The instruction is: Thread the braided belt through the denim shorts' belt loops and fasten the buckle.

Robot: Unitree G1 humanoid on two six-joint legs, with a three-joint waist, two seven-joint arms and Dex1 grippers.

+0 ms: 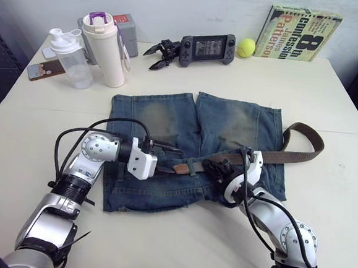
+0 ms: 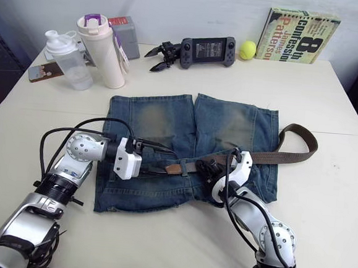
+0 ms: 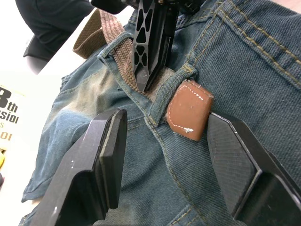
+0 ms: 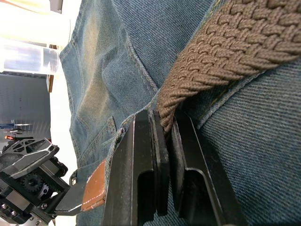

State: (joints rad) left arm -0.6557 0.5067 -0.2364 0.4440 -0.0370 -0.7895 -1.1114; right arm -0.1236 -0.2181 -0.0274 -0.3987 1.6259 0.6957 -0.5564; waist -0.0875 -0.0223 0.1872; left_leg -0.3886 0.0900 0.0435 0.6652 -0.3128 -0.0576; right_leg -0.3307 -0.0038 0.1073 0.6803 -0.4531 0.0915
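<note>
1. We work over a white table against a pale wall, with bottles, a handheld console, a ball and a book along its far edge.
2. The shorts lie flat mid-table, waistband nearest us.
3. The belt runs along the waistband and curls off the shorts' right side onto the table.
4. Our right gripper is clamped on the braided strap at the waistband.
5. Our left gripper is half open, one finger on each side of the tan tip.
6. The tip pokes out of a loop, so we judge threading is mid-way; the buckle is not fastened.
7. Next, the left fingers likely need to close on the tip and draw it onward while the right feeds slack.
</note>
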